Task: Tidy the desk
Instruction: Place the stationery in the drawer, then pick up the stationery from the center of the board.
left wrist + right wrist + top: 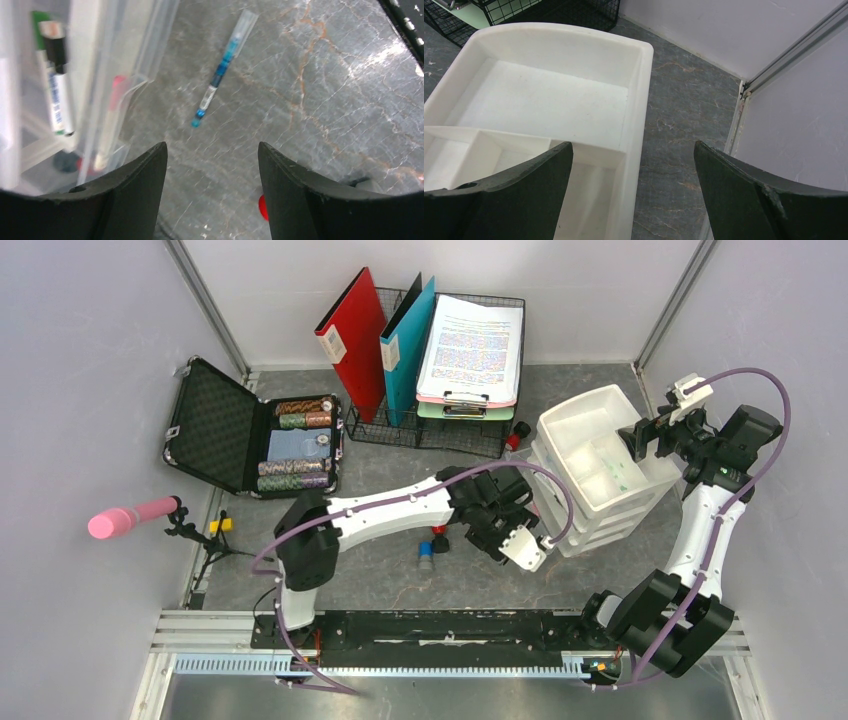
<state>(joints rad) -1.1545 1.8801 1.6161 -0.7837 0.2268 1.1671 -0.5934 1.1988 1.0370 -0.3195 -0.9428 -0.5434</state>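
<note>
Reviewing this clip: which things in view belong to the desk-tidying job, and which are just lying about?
Job:
- desk
- blue pen loose on it
- white drawer unit
- left gripper, open near the pen
- right gripper, open over the unit's top tray

Lying about, probably:
- pink microphone on its stand
- black case
- wire rack of folders

- A robot test cell in a lab, dressed up as an office desk.
- Plain pale grey panel walls [80, 360] with aluminium corner profiles box in the dark-grey mottled, stone-look desk [380, 575].
- Two white-and-black robot arms, the left arm [390, 505] and the right arm [705, 530], are bolted to a black-and-aluminium rail [430, 630] at the near edge.
- Office props stand at the back: a red folder [352, 340] and a teal folder [407, 345] upright in a black wire rack [440, 430], a pink clipboard [468, 398] bearing a printed page, and a white plastic drawer unit [590, 465].
</note>
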